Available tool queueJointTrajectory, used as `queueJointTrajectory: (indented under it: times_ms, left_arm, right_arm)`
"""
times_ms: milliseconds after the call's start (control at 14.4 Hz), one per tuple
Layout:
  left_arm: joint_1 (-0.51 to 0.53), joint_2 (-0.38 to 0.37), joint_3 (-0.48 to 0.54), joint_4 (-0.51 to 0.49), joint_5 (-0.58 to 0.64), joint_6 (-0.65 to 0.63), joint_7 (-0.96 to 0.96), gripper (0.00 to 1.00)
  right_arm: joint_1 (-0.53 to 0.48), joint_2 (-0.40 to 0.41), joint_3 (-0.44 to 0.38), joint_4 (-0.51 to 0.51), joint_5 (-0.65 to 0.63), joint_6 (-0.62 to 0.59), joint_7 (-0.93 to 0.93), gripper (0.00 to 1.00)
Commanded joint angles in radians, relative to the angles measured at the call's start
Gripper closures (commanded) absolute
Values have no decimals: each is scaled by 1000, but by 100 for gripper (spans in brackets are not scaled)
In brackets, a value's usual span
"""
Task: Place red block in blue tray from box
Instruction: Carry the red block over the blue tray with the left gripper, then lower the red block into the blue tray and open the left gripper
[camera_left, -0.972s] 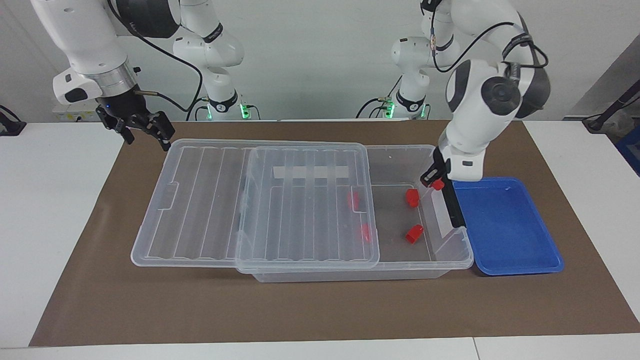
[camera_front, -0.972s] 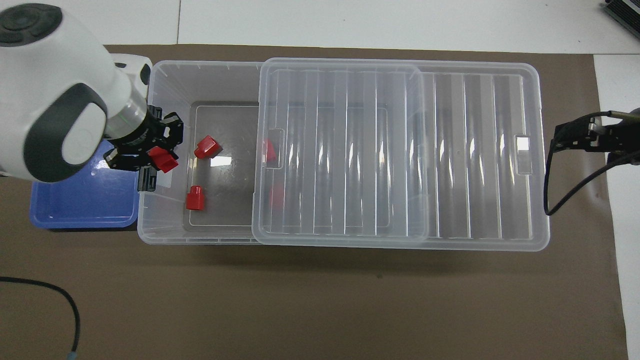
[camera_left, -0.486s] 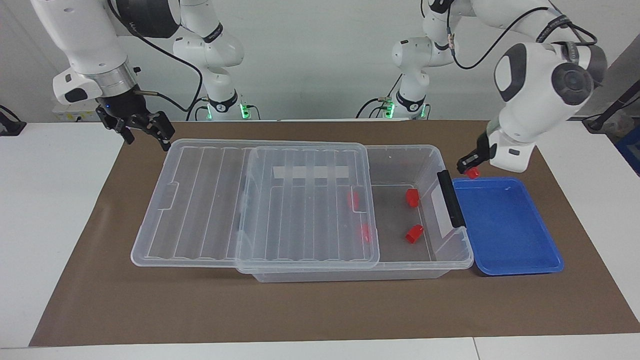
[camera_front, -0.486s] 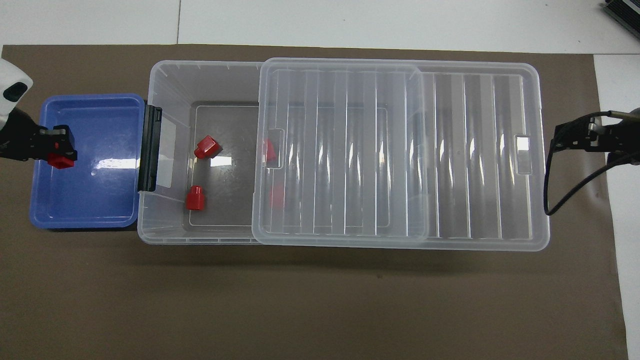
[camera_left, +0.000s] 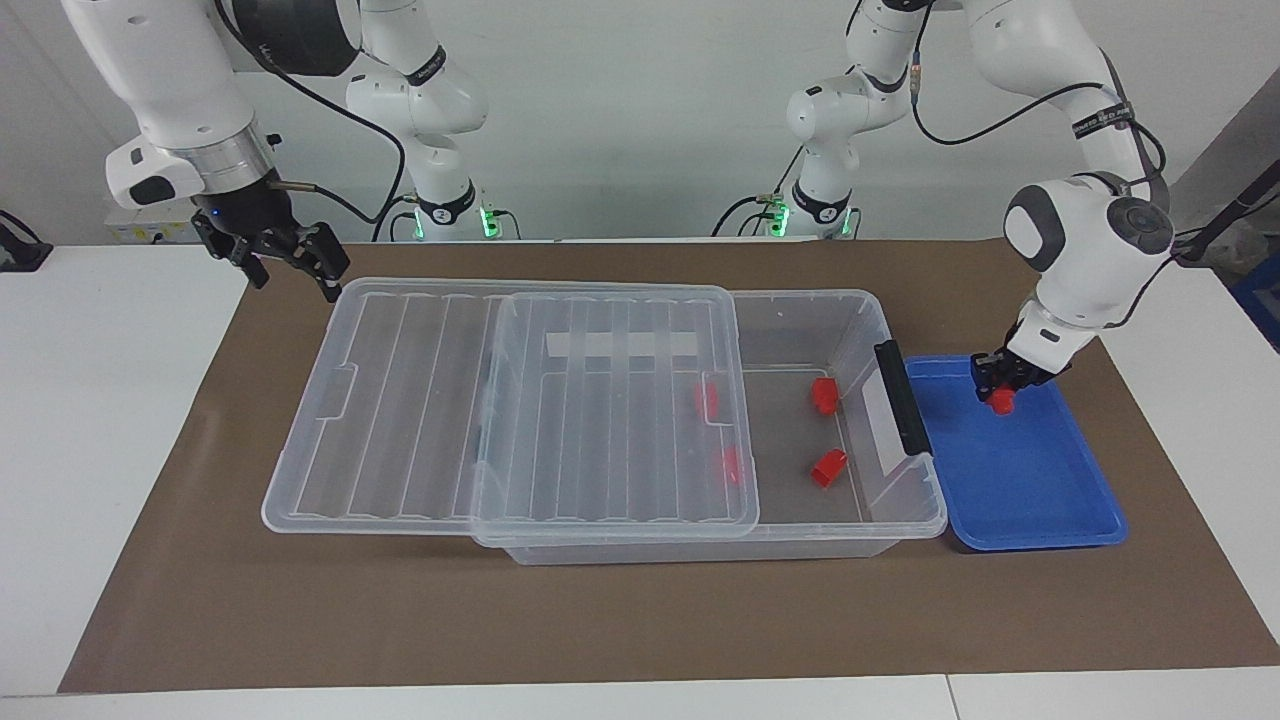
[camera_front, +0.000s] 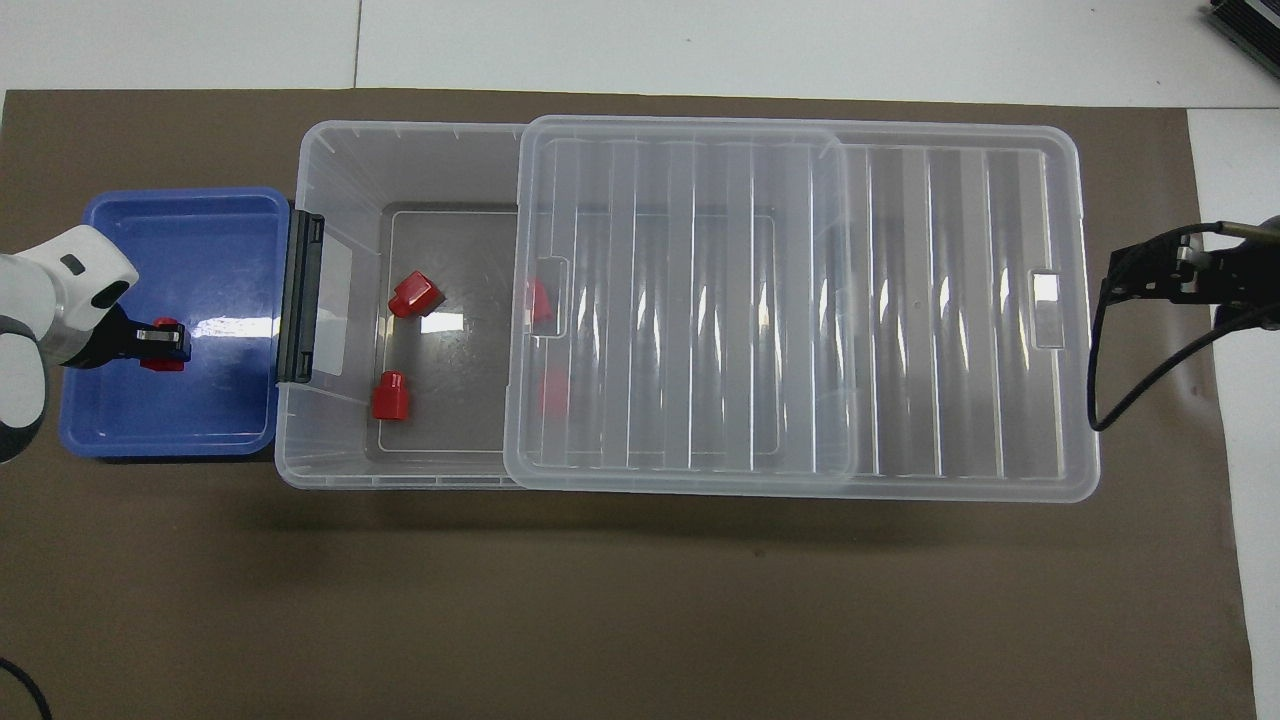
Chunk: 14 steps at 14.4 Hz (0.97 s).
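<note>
Brown paper covers the middle of a white table (camera_left: 110, 420), with a pale wall at the robots' end. From the facing camera, the box (camera_left: 800, 520) sits on the paper, its ribbed lid (camera_left: 450, 420) slid toward the right arm's end so the part nearest the blue tray (camera_left: 1040, 490) is uncovered. The left gripper (camera_left: 1000, 388) is above the tray, jaws pinching a red block (camera_left: 1001, 401). Two loose blocks (camera_left: 826, 467) lie in the uncovered part of the box. The right gripper (camera_left: 290, 262) waits above the paper by the lid's end, jaws spread.

From overhead, the left gripper (camera_front: 160, 342) pinches the red block (camera_front: 160, 362) over the tray (camera_front: 200, 420), which touches the box's dark latch (camera_front: 298, 300). Two more blocks (camera_front: 540, 300) show faintly under the lid (camera_front: 800, 300). The right gripper (camera_front: 1130, 275) sits past the lid's end.
</note>
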Motion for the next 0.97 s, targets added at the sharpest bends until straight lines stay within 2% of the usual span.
queueJointTrajectory:
  times_ms: [0,208,417,694,903]
  left_arm:
    - [37,24,-8,-30,20,75,6,100]
    - [30,51,-9,-30,17,121,-108,100]
    - [19,62,-9,-41,17,166,-140,100]
    - [2,55,-9,-156,17,273,-143,100]
    - [3,56,-9,-162,17,273,-143,100]
  right_arm:
    - [-7,5,4,12,10,-10,11,0]
    - [-8,5,4,12,10,-10,9,0]
    - [-7,5,4,12,10,-10,9,0]
    - [-7,5,4,12,10,-10,9,0]
    - [-8,5,4,12,10,-10,9,0]
